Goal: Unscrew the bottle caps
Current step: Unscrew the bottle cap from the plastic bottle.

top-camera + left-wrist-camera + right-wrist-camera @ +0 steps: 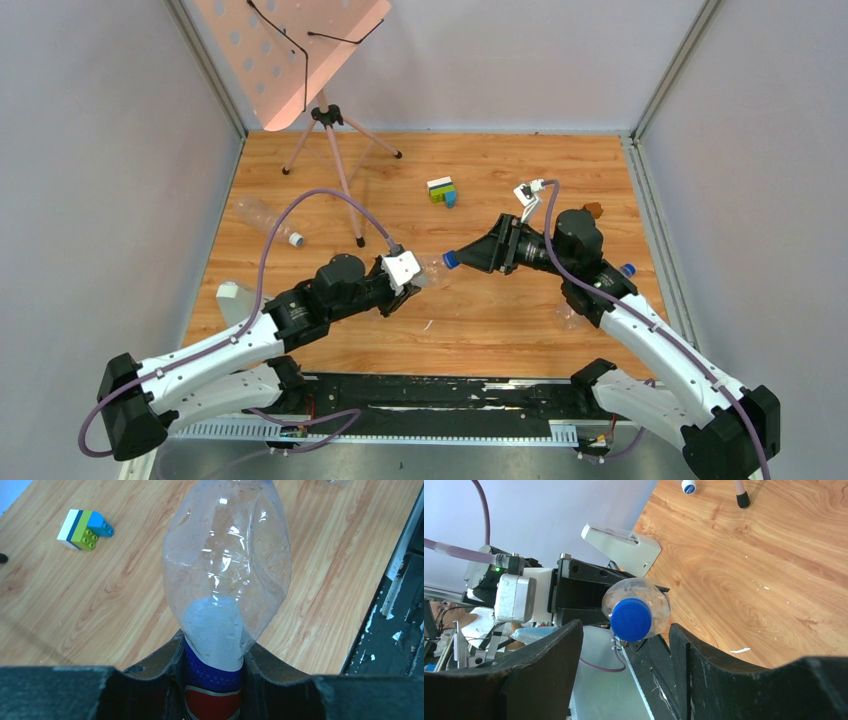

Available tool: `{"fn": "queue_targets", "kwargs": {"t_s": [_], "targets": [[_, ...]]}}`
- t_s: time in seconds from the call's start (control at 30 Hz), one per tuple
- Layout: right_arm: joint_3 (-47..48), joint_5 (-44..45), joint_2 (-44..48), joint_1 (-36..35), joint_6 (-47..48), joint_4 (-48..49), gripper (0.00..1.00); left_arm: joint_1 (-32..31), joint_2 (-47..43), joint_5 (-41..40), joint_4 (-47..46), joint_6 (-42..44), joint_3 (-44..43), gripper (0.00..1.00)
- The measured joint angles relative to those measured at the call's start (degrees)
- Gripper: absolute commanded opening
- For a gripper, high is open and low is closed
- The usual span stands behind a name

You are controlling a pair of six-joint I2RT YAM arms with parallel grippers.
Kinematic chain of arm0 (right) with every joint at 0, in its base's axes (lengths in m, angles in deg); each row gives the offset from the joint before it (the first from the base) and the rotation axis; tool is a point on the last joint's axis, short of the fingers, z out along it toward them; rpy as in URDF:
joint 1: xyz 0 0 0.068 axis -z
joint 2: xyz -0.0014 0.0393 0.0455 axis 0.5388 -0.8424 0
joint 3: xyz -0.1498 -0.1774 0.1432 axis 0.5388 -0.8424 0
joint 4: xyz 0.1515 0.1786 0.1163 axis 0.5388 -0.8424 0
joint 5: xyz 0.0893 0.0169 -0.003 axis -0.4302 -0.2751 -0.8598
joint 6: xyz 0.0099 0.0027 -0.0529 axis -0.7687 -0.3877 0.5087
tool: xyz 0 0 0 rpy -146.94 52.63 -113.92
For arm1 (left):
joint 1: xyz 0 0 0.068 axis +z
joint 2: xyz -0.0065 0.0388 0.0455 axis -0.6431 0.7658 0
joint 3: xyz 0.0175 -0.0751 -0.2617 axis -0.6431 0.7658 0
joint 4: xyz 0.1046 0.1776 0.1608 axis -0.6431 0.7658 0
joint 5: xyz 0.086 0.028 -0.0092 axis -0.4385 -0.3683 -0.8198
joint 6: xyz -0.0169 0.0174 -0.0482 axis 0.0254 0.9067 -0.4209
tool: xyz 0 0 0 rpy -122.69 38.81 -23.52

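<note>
Blue bottle cap tops a clear bottle that the left gripper pinches above the table. Right gripper is spread either side of the cap, not touching. Likely next: close squarely, then twist.

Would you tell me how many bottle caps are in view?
3: a blue cap on the held bottle in the left gripper, a whitish cap on the lying bottle far left, another blue cap beside the right arm. More may be hidden.
</note>
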Motion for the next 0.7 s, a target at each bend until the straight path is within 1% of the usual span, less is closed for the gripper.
{"fn": "queue_targets", "kwargs": {"t_s": [0.27, 0.3, 0.4, 0.57, 0.6, 0.7], "targets": [[0.0, -1.0, -2.3, 0.0, -0.7, 0.2, 0.55, -0.1, 1.0, -1.1, 0.0, 0.3, 0.2, 0.0], [0.0, -1.0, -2.9, 0.0, -0.6, 0.1, 0.53, -0.1, 1.3, -1.1, 0.0, 0.4, 0.2, 0.0], [0.0, -1.6, -4.5, 0.0, -0.3, -0.1, 0.37, -0.2, 2.2, -0.9, 0.0, 0.5, 0.2, 0.0], [0.5, -3.8, -6.6, 0.2, 0.4, -0.1, 0.19, -0.4, 3.1, -0.9, 0.0, 0.2, 0.2, 0.0], [0.5, -4.1, -6.8, 0.3, 0.6, -0.1, 0.16, -0.4, 3.1, -0.9, 0.0, 0.1, 0.2, 0.0], [0.6, -5.1, -6.9, 0.3, 1.7, -0.1, 0.15, -0.4, 2.6, -0.9, 0.0, -0.3, 0.5, 0.0]]}}
